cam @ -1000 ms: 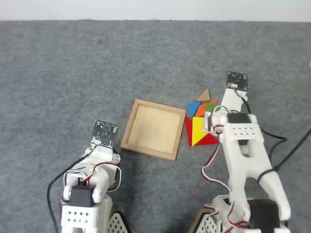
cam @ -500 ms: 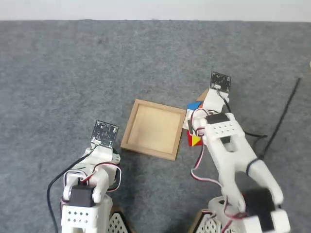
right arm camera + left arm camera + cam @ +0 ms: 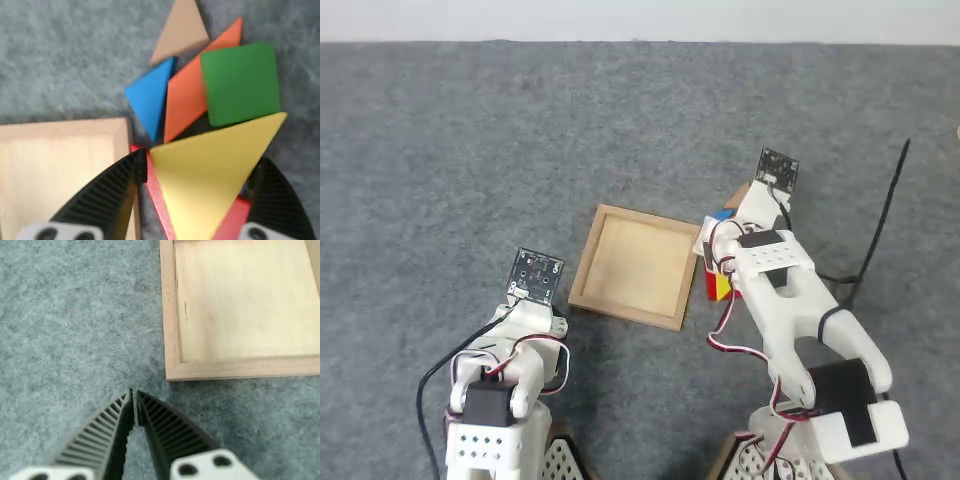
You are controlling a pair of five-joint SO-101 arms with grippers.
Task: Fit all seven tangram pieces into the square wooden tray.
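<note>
We logged a grey felted worktop [image 3: 470, 130] with a pale wall [image 3: 640, 20] beyond. The square wooden tray [image 3: 638, 262] lay flat and skewed. Tangram pieces [image 3: 187, 100] clustered just beside its right edge, long axis near-to-far. The right gripper [image 3: 200, 167] had its fingers spread astride the yellow triangle [image 3: 215, 150]. The left gripper [image 3: 133, 396] had its fingers pressed together near the tray.

You're looking at: tray [image 3: 635, 265] pale plain wood. Tan triangle [image 3: 181, 31], blue triangle [image 3: 151, 96], orange piece [image 3: 187, 97], green square [image 3: 240, 82], yellow triangle [image 3: 210, 172], red piece [image 3: 156, 200]. Carpet [image 3: 470, 130] mottled grey. Left gripper [image 3: 134, 395], right gripper [image 3: 202, 162]: black, ribbed.
</note>
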